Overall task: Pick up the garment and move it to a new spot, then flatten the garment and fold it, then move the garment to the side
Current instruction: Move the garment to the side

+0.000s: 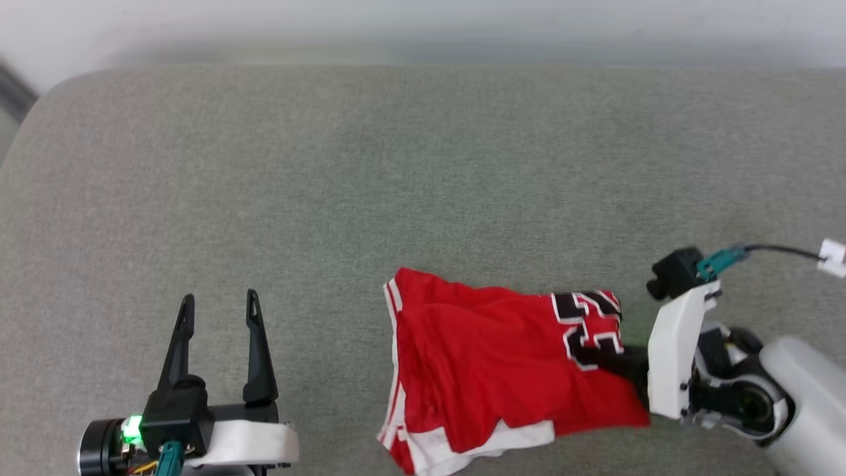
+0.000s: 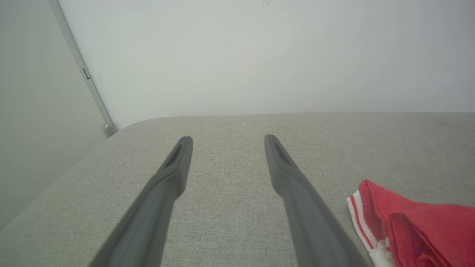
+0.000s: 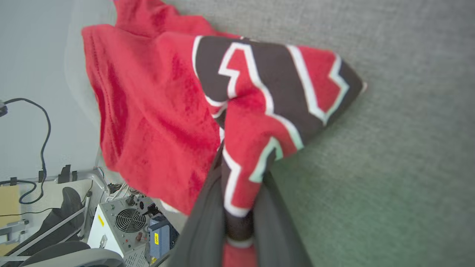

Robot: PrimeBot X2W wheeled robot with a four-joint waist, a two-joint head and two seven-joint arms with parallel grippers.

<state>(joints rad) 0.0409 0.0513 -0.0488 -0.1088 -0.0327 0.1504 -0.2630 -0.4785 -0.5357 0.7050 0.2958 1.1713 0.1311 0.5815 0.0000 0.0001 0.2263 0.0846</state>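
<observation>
At lower right we see our right gripper (image 1: 605, 360) angled in sideways, pinched on the jersey (image 1: 476, 357) (by the numerals (image 1: 588, 324)); left gripper (image 1: 220, 301) points forward, fingers apart.

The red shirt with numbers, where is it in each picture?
Head view: red shirt at lower middle, right of centre.
Left wrist view: red shirt in bottom right corner.
Right wrist view: red shirt from upper left to bottom centre.
Shared landmark: the grey fabric surface beneath it.
</observation>
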